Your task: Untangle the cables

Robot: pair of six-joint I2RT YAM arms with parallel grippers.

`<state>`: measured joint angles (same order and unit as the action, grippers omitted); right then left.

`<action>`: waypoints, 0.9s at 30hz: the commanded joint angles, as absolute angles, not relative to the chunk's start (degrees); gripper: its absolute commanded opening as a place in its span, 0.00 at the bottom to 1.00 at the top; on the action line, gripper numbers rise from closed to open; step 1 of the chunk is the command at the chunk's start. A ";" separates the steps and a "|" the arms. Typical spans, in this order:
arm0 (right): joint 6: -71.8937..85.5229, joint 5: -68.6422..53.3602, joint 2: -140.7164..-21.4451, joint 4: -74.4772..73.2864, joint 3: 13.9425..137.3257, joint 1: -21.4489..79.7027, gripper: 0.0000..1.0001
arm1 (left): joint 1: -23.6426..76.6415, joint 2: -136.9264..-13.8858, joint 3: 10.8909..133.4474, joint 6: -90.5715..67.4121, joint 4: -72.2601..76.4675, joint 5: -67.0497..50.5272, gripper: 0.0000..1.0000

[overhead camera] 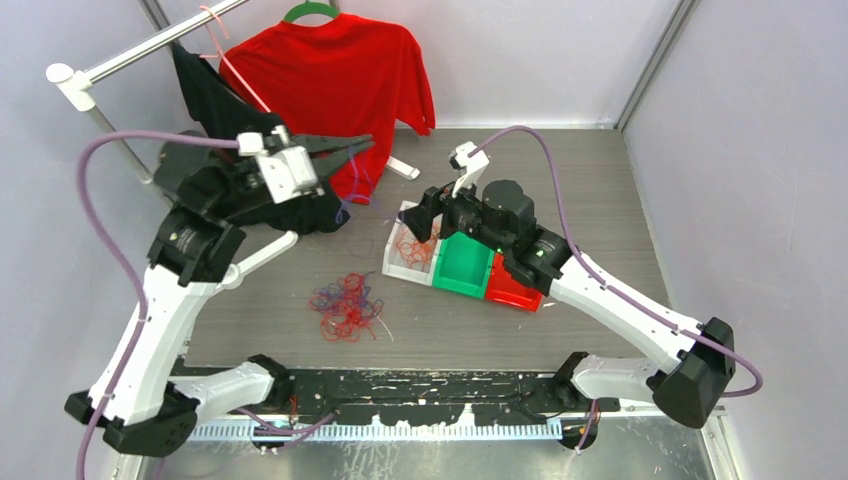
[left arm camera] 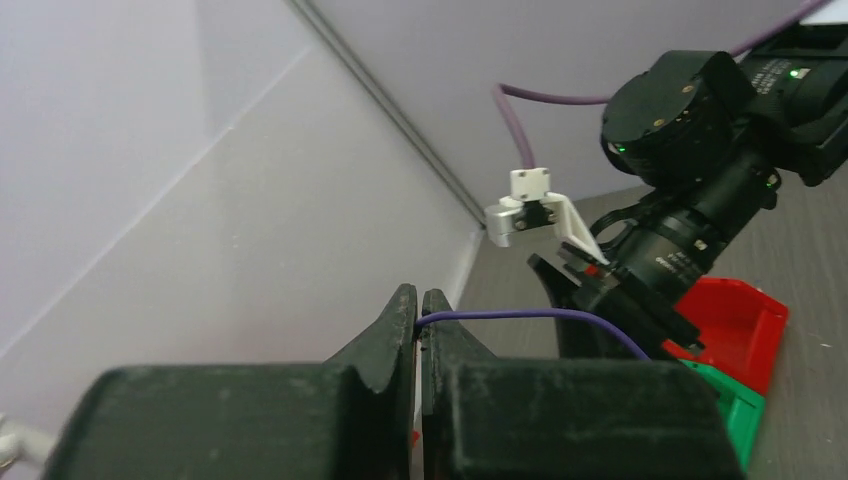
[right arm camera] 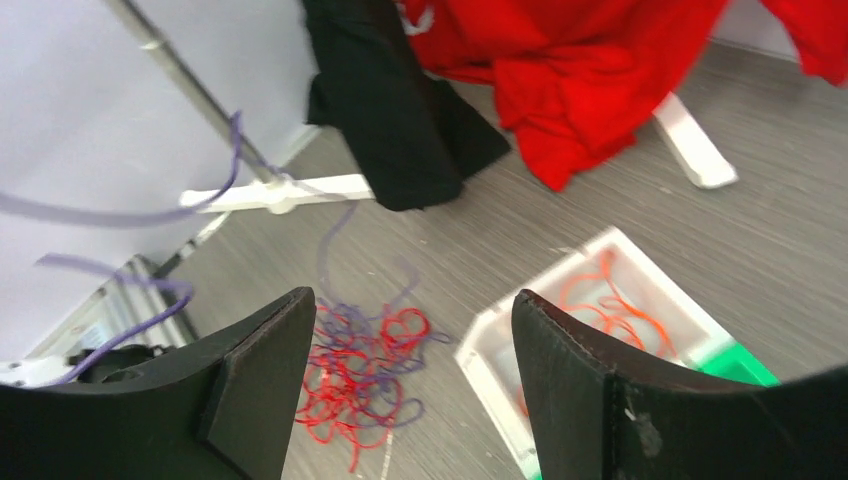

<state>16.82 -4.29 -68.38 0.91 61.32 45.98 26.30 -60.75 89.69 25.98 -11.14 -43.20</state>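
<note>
A tangle of red and purple cables (overhead camera: 346, 305) (right arm camera: 360, 370) lies on the table in front of the arms. My left gripper (overhead camera: 365, 146) (left arm camera: 420, 305) is raised near the red shirt and shut on a single purple cable (left arm camera: 520, 314). That strand (right arm camera: 330, 235) hangs down toward the tangle. My right gripper (overhead camera: 425, 215) (right arm camera: 412, 300) hovers open with nothing between its fingers, above the white bin (overhead camera: 390, 262) (right arm camera: 480, 350). Orange cables (overhead camera: 412, 250) (right arm camera: 610, 305) lie inside that bin.
A green bin (overhead camera: 467, 265) and a red bin (overhead camera: 515, 290) stand right of the white one, under the right arm. A red shirt (overhead camera: 330, 90) and a black garment (overhead camera: 205, 90) hang on a rack (overhead camera: 130, 55) at the back left. The rack's white feet (right arm camera: 695, 150) rest on the table.
</note>
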 commanded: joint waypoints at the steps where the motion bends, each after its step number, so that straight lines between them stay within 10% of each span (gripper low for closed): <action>1: 17.00 3.17 -64.99 -0.81 60.19 44.13 0.76 | 33.41 -64.00 92.28 29.09 -13.81 -37.95 0.00; 10: 19.12 27.01 -61.19 -11.62 59.00 37.34 0.73 | 44.58 -72.19 100.45 37.51 -18.25 -34.04 0.00; 27: 28.68 29.49 -55.15 -16.74 54.23 11.90 0.73 | 55.38 -93.67 111.68 41.03 -8.56 -31.92 0.00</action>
<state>25.43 29.91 -56.34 -18.02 55.24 15.18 54.68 -91.77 108.86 40.99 -16.64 -33.41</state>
